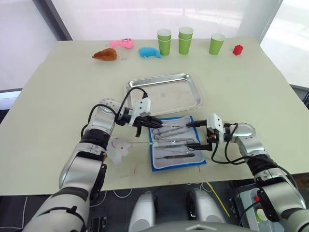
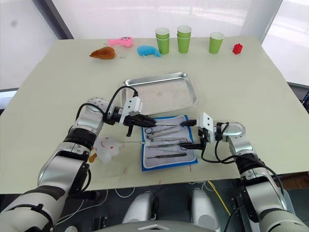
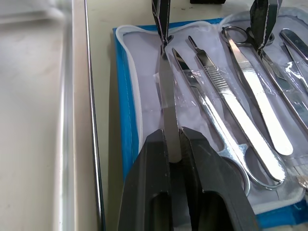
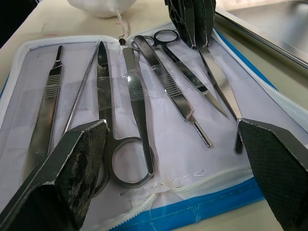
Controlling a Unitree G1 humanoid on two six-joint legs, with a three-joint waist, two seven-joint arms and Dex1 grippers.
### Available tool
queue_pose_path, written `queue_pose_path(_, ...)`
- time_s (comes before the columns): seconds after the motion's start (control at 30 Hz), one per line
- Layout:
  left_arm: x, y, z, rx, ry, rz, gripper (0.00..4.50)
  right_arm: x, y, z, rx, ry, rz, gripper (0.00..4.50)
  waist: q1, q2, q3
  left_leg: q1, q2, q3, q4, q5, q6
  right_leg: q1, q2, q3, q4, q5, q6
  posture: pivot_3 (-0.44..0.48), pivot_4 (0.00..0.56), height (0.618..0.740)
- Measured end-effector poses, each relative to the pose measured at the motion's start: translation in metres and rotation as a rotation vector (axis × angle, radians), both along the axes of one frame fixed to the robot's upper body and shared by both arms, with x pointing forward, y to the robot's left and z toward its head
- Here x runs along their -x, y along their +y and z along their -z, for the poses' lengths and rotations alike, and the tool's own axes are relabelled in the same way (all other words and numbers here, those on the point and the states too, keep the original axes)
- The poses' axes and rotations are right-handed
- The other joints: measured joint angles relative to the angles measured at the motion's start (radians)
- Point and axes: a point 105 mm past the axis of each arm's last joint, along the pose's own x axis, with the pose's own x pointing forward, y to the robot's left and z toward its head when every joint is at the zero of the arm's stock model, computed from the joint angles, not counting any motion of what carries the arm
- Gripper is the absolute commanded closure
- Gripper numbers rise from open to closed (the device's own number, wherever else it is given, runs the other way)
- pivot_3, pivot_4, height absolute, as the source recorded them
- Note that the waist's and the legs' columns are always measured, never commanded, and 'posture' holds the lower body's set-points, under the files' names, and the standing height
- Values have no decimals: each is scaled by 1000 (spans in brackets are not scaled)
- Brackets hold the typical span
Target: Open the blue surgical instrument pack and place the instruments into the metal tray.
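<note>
Left hand (image 3: 174, 144) pinches flat instrument (image 3: 166, 96) over open pack (image 1: 175, 142); right hand (image 4: 173, 144) spread, seemingly empty.

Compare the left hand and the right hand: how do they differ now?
The left hand is shut on a flat silver instrument in the open pack; the right hand is open and holds nothing. The left hand is at the pack's left end, near the tray; the right hand is at its right end. Both are low over the pack's lining.
</note>
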Motion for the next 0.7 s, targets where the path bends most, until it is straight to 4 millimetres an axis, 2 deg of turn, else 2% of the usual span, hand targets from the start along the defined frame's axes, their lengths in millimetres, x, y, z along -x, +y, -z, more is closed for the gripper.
queue_pose_path(0.7, 0, 8, -3, -26, -8, -18, 4438, 0, 0, 0, 4, 10, 2, 0, 0, 0, 0, 0, 0, 0, 0, 0, 0, 0, 0, 0, 0, 0, 0, 0, 150, 740)
